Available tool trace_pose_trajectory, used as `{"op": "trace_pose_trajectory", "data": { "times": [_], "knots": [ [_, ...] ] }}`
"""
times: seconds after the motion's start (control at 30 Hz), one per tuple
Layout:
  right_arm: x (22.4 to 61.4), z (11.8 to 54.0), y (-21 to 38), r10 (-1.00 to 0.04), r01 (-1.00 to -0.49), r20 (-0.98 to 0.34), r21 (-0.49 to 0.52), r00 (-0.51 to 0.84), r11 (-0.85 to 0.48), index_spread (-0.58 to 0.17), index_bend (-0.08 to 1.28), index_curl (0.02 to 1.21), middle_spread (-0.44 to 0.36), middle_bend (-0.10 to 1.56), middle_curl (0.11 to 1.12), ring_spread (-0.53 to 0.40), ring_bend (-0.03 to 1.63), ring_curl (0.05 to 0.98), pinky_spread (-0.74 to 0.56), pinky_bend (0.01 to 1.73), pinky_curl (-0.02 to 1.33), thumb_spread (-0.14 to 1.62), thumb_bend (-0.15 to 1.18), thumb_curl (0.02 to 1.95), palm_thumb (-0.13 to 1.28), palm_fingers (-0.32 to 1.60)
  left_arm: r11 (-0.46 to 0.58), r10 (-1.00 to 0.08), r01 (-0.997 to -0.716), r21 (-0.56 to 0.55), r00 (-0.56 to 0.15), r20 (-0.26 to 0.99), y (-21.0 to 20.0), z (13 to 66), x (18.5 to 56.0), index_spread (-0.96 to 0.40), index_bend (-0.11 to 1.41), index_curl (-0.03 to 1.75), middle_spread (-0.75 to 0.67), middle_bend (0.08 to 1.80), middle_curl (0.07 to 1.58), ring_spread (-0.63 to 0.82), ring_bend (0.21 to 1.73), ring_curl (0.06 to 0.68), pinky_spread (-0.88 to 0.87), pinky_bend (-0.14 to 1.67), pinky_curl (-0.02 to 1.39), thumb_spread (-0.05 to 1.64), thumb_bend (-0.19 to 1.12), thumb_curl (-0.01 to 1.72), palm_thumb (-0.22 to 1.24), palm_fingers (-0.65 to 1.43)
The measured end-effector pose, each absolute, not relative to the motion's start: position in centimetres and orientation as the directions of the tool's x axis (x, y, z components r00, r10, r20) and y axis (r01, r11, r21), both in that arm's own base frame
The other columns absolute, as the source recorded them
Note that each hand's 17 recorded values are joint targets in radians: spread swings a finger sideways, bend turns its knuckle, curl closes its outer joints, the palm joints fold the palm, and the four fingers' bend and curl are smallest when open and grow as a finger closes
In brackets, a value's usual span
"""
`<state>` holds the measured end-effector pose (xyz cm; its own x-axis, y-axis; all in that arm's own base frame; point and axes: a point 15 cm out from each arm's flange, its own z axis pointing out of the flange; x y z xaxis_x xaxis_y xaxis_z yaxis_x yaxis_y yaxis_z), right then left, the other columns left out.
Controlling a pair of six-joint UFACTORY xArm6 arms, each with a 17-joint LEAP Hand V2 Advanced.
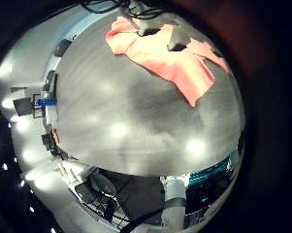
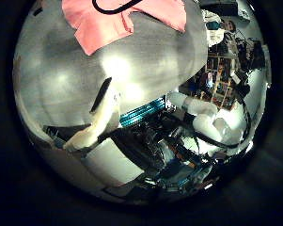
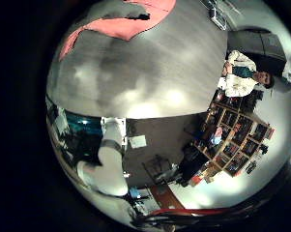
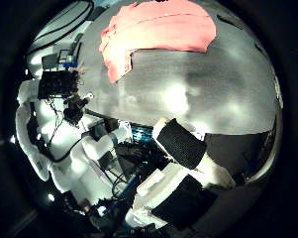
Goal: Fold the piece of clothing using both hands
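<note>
Pink garment (image 1: 168, 53) lies spread on grey table (image 1: 136, 116), small and far in all palm views, so both hands judged raised well clear, nothing held. Finger posture: cannot tell. Fold not begun.

garment (image 4: 153, 40): soft matt cloth, creased | table (image 1: 136, 116): smooth, glossy, glare spots
</note>
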<state>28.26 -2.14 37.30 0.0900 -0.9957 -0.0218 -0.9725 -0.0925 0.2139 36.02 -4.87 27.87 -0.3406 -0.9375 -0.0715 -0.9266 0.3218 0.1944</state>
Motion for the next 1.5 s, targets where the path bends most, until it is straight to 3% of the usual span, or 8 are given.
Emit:
{"op": "trace_pose_trajectory", "data": {
  "times": [0.37, 0.67, 0.83, 0.97, 1.13, 1.33, 1.43, 1.5],
  "knots": [
    [28.8, 35.7, -2.2, -0.996, -0.96, -0.028, 0.267, 0.08, -0.084, -0.376, 0.17, 0.31, -0.036, 0.35, 0.38, 0.031, 0.7, 0.193, 0.36, 0.69, 0.12, 1.32, -0.01, 0.33, 0.53, 0.3, 0.364, -0.912, -0.898, 0.247, -0.398, -0.103, -5.4, 22.7, 42.5, 0.05, 0.13, 0.31, 0.36, 0.18, 0.3, 0.46, 0.64, 0.231, 0.43, 0.41, 0.39, 0.91, -0.05, 0.3, 0.13, -0.03],
    [28.7, 35.0, -2.2, -0.995, -0.953, -0.034, 0.286, 0.09, -0.096, -0.373, 0.17, 0.31, -0.036, 0.34, 0.38, 0.036, 0.68, 0.193, 0.37, 0.68, 0.12, 1.32, -0.01, 0.33, 0.52, 0.3, 0.361, -0.908, -0.88, 0.309, -0.407, -0.098, -7.2, 18.4, 44.0, 0.06, 0.16, 0.28, 0.4, 0.2, 0.3, 0.49, 0.64, 0.228, 0.45, 0.41, 0.37, 0.86, -0.03, 0.31, 0.1, -0.02],
    [28.7, 35.1, -2.2, -0.995, -0.954, -0.034, 0.284, 0.09, -0.096, -0.372, 0.17, 0.31, -0.036, 0.34, 0.38, 0.036, 0.68, 0.196, 0.37, 0.68, 0.12, 1.32, -0.02, 0.32, 0.51, 0.29, 0.351, -0.909, -0.883, 0.31, -0.401, -0.113, -8.0, 18.2, 43.9, 0.11, 0.18, 0.3, 0.28, 0.3, 0.34, 0.47, 0.62, 0.212, 0.44, 0.33, 0.34, 0.86, -0.02, 0.33, 0.14, 0.15],
    [28.8, 35.1, -2.3, -0.995, -0.954, -0.033, 0.284, 0.091, -0.096, -0.372, 0.17, 0.31, -0.036, 0.34, 0.38, 0.036, 0.67, 0.197, 0.37, 0.67, 0.12, 1.32, -0.01, 0.32, 0.51, 0.29, 0.347, -0.909, -0.882, 0.319, -0.399, -0.117, -8.2, 18.2, 43.6, 0.07, 0.2, 0.33, 0.13, 0.48, 0.41, 0.33, 0.62, 0.211, 0.37, 0.23, 0.31, 0.88, -0.02, 0.34, 0.2, 0.31],
    [28.9, 35.2, -2.3, -0.995, -0.954, -0.034, 0.283, 0.092, -0.098, -0.372, 0.17, 0.31, -0.036, 0.33, 0.38, 0.037, 0.68, 0.2, 0.37, 0.67, 0.12, 1.32, -0.01, 0.32, 0.51, 0.3, 0.344, -0.898, -0.863, 0.369, -0.418, -0.141, -7.5, 18.1, 42.8, -0.04, 0.26, 0.39, -0.08, 0.71, 0.53, 0.03, 0.7, 0.23, 0.2, 0.19, 0.29, 0.9, -0.02, 0.34, 0.26, 0.55],
    [28.9, 35.3, -2.4, -0.995, -0.955, -0.035, 0.28, 0.095, -0.101, -0.372, 0.17, 0.31, -0.036, 0.33, 0.38, 0.037, 0.67, 0.199, 0.37, 0.67, 0.12, 1.33, -0.01, 0.32, 0.51, 0.3, 0.329, -0.892, -0.848, 0.415, -0.423, -0.158, -7.0, 17.9, 42.1, -0.19, 0.24, 0.46, -0.29, 0.85, 0.64, -0.33, 0.91, 0.308, -0.17, 0.42, 0.35, 0.94, 0.01, 0.36, 0.43, 0.88],
    [28.9, 35.3, -2.5, -0.995, -0.955, -0.035, 0.28, 0.093, -0.099, -0.372, 0.17, 0.31, -0.036, 0.33, 0.38, 0.037, 0.67, 0.199, 0.37, 0.66, 0.12, 1.33, -0.01, 0.32, 0.51, 0.3, 0.328, -0.894, -0.852, 0.408, -0.419, -0.157, -6.9, 18.3, 42.2, -0.28, 0.26, 0.51, -0.37, 0.87, 0.68, -0.43, 1.05, 0.367, -0.38, 0.6, 0.41, 0.97, 0.05, 0.38, 0.59, 1.13],
    [28.8, 35.2, -2.5, -0.995, -0.954, -0.035, 0.282, 0.093, -0.099, -0.372, 0.17, 0.31, -0.036, 0.33, 0.38, 0.037, 0.66, 0.199, 0.37, 0.66, 0.12, 1.33, -0.01, 0.32, 0.51, 0.3, 0.329, -0.895, -0.855, 0.4, -0.417, -0.156, -6.9, 18.7, 42.2, -0.34, 0.29, 0.56, -0.4, 0.89, 0.73, -0.46, 1.11, 0.407, -0.48, 0.74, 0.47, 0.99, 0.09, 0.41, 0.7, 1.18]
  ]
}}
